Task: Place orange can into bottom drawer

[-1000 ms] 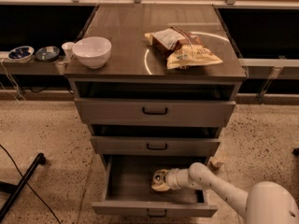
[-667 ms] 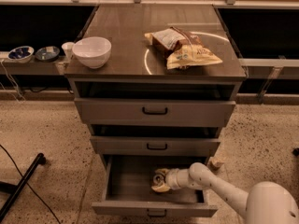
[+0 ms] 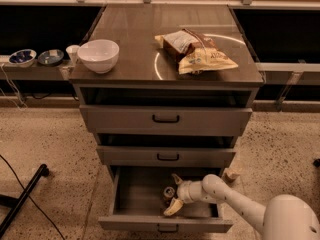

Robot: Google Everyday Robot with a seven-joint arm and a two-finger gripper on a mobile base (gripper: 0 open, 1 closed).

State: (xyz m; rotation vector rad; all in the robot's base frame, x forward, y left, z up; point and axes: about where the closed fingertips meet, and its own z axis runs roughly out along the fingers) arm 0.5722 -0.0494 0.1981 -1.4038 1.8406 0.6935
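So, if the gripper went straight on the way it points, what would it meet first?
The gripper, low in the open bottom drawer, points toward image left. The orange can stands right between its spread fingers, so it would likely meet that first, though depth is unclear.

Can [image 3: 168, 193] partly behind jaws in drawer [image 3: 137, 196]

No lettering is legible; the print on the yellow bag [image 3: 209, 60] near the desk's right edge is unreadable. The gripper [image 3: 170, 194] sits inside the bottom drawer [image 3: 136, 196], fingers spread around the orange can [image 3: 168, 192].
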